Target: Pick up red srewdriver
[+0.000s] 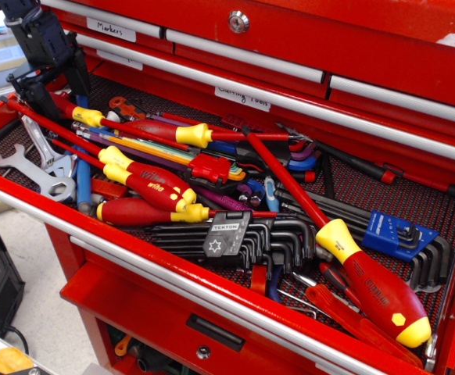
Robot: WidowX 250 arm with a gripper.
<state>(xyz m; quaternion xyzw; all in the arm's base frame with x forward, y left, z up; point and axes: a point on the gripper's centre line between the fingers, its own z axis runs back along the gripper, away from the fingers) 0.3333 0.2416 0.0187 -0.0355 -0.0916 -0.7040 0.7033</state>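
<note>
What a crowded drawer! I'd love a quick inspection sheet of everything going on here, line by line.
Surface: open red tool drawer with a dark mesh liner, packed with tools.
Job's things: red screwdriver lies at the far left; its handle is mostly hidden under the gripper, yellow collar showing.
Clutter: big red screwdriver at right, two shorter lettered screwdrivers, hex key sets, blue hex key holder, wrenches.
Grippers: gripper is down over the red screwdriver's handle; it has not closed.
Cables: a black cable on the floor at lower left.
Surroundings: closed drawers above with handwritten labels and a lock; floor at left.
</note>
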